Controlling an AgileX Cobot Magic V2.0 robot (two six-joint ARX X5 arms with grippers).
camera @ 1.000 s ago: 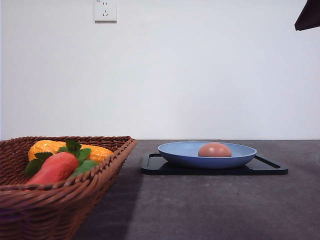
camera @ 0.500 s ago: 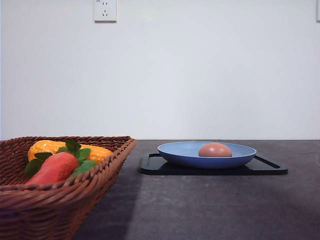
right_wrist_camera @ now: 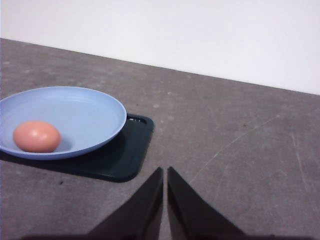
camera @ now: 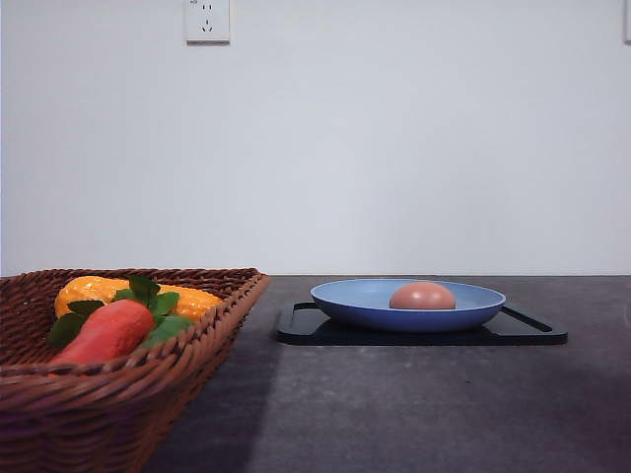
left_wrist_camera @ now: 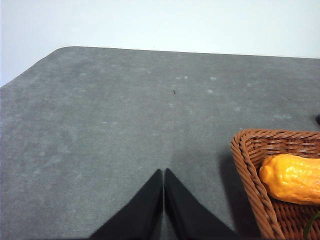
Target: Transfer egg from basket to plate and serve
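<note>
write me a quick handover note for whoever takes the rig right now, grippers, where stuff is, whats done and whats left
Left gripper: shut, empty, over bare table beside the basket.
Right gripper: shut, empty, over the table near the tray.
Egg lies in the blue plate, which sits on the black tray. The carrot and a yellow-orange vegetable are in the basket.
Done: egg transfer.
Left: nothing.
</note>
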